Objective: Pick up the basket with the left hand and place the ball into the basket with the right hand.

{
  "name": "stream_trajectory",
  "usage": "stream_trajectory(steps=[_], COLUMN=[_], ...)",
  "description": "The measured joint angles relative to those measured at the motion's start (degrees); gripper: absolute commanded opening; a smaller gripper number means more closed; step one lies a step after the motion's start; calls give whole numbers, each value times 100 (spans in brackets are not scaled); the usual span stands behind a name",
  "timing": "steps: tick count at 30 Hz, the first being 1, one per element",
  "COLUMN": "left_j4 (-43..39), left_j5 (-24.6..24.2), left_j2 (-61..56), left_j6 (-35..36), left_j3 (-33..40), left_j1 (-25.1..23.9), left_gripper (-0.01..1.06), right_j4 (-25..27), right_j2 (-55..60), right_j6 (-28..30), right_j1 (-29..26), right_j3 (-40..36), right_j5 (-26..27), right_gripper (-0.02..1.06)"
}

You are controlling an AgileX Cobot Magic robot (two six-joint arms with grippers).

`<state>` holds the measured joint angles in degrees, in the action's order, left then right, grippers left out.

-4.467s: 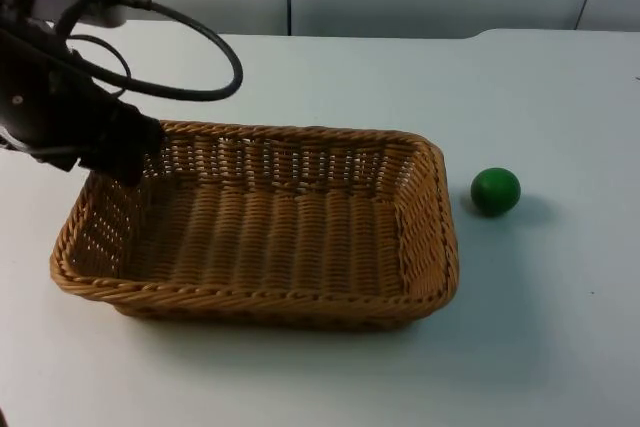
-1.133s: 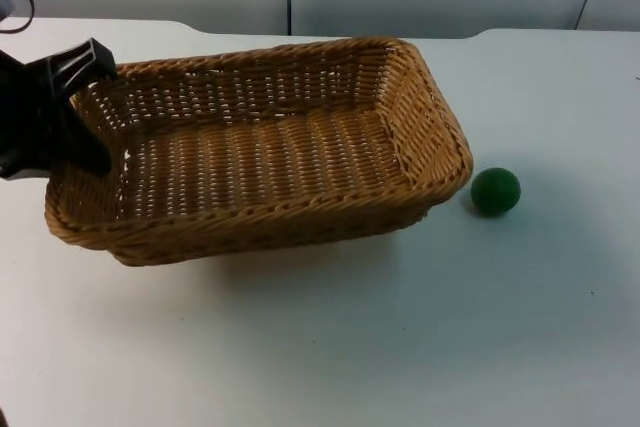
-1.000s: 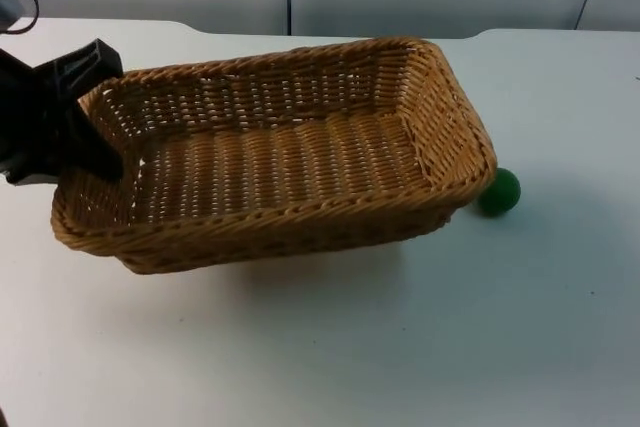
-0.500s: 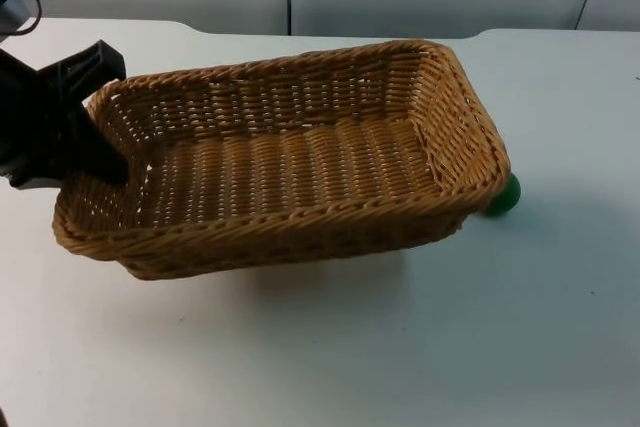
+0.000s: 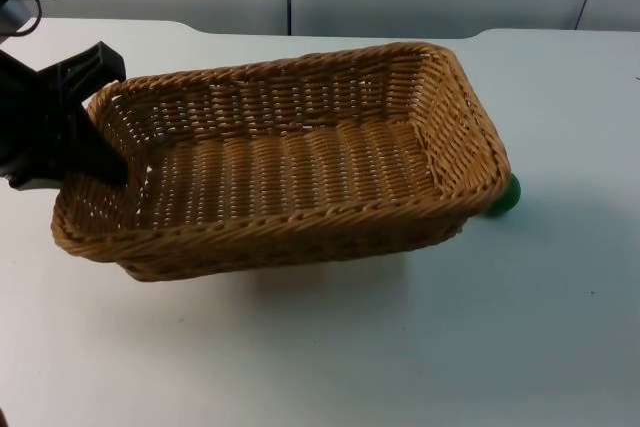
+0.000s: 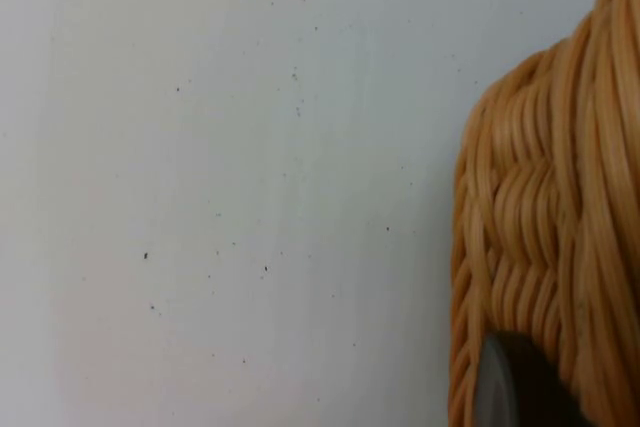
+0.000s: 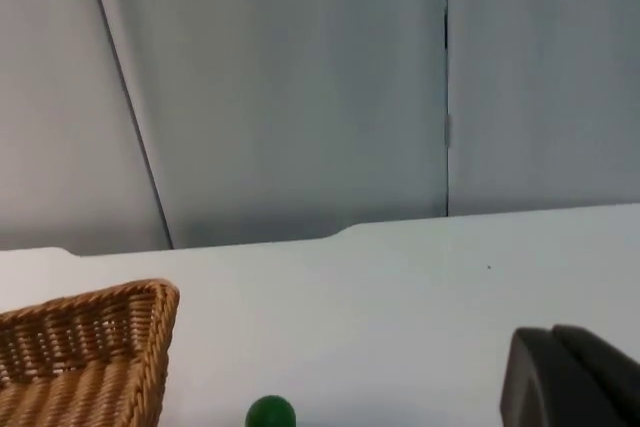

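1. Top view: the left gripper [image 5: 95, 162] is clamped on the basket [image 5: 280, 162] rim, holding it tilted above the tabletop [image 5: 450, 347]. The ball [image 5: 503, 197] peeks out beside the basket's right corner.
2. Left wrist view: a black fingertip [image 6: 505, 387] presses the wicker.
3. Right wrist view: the right gripper [image 7: 570, 377] waits near the tabletop's right edge; it is closed.

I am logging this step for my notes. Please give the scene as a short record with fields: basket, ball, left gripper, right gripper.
basket: wicker basket, lifted and tilted, nothing inside
ball: green ball on the white table, partly hidden behind the basket's right corner
left gripper: left gripper clamped on the basket's left rim
right gripper: waiting back from the ball, a fingertip visible
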<state>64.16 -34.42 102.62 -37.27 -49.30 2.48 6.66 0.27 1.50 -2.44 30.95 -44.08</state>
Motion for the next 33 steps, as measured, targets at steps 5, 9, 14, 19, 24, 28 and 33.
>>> stream_trajectory(steps=[5, 9, 14, 19, 24, 28, 33], left_j4=[-44, -56, -56, -56, -68, -90, -90], left_j5=[-10, -33, -43, -31, -10, -10, 0], left_j2=[0, 0, 0, 0, 0, 0, 0], left_j6=[0, 0, 0, 0, -10, -22, -22], left_j3=[0, 0, 0, 0, 0, 0, 0], left_j1=[0, 0, 0, 0, 0, 0, 0], left_gripper=[0, 0, 0, 0, 0, 0, 0], right_j4=[-142, -293, -293, -293, -197, -176, 79], right_j2=[488, 1660, 3561, 5708, 7394, 8525, 9654], right_j6=[0, 0, 0, 200, 794, 1322, 1467], right_j1=[0, 0, 0, 0, 0, 0, -11], right_j3=[10, 10, 277, 1141, 2279, 3121, 4004], right_j5=[-116, 19, 352, 409, 451, 466, -9], right_gripper=[0, 0, 0, 5, 29, 53, 66])
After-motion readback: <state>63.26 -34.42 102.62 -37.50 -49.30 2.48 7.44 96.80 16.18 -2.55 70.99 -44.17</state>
